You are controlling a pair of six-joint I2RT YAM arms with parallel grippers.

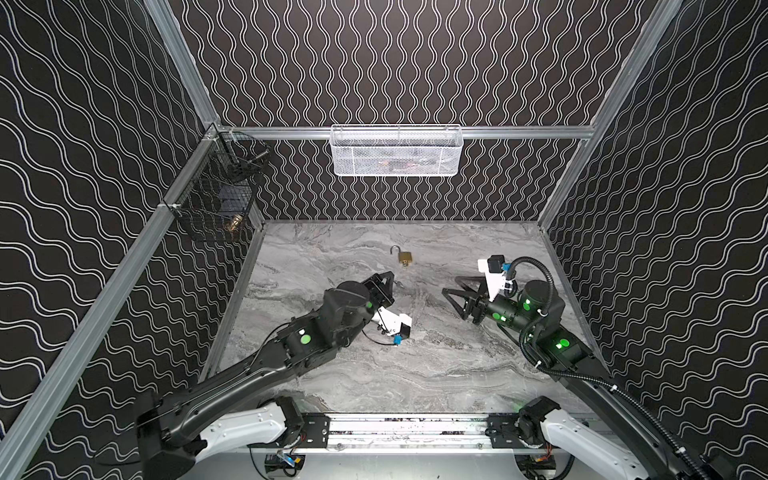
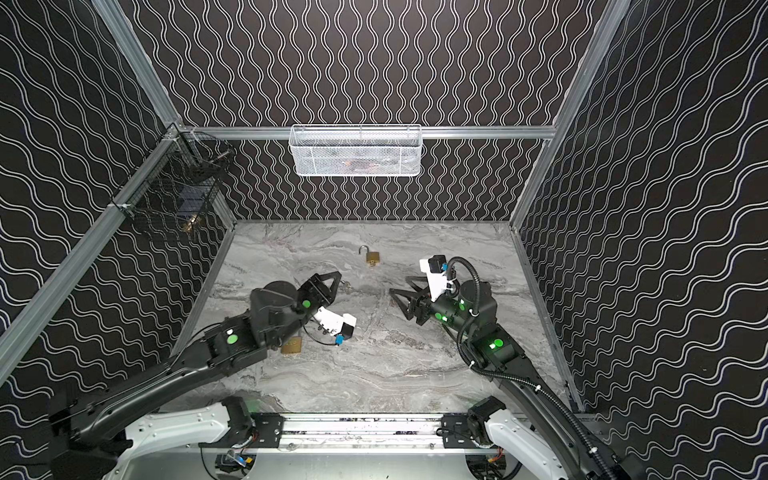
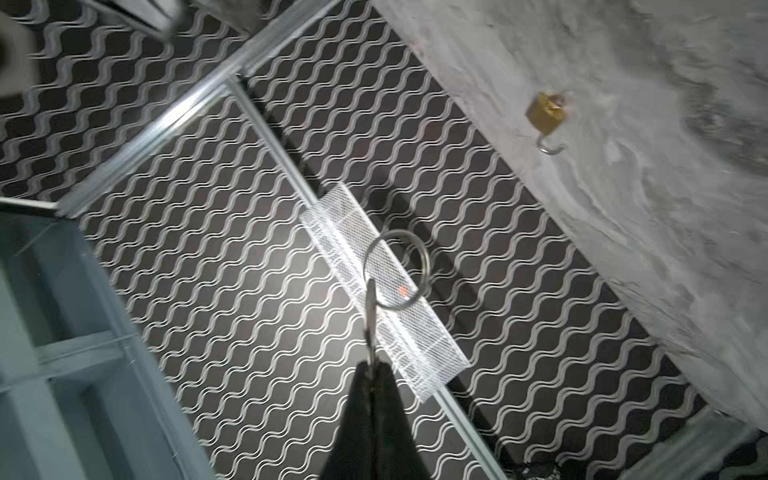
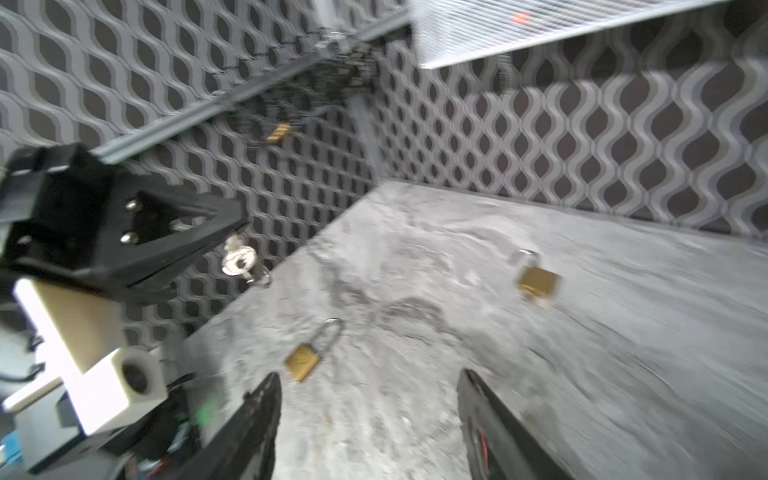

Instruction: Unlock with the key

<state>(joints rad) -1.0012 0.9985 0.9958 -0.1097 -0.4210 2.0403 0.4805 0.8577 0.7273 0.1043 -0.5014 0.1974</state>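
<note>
The key is pinched by its blade end in the left gripper, whose jaws are narrowed hard onto it. Its ring hangs free beyond the tips, which leaves the blade hidden and probably not presentable to a keyhole as held. In both top views it hovers above the table, near the open padlock and at six o'clock of it.

That padlock lies flat toward twelve o'clock of the table, shackle swung out. Something small sits at its keyhole end, too blurred to name.

A shut padlock lies at seven o'clock of the key, under the left forearm; I judge it the one left to do.

The left arm reaches from seven o'clock toward one, wrist rolled so its camera sits to the side. The right arm comes from five o'clock with fingers pointing at nine. The right gripper is spread wide and empty, at four o'clock of the open padlock, likely open to take the key.
</note>
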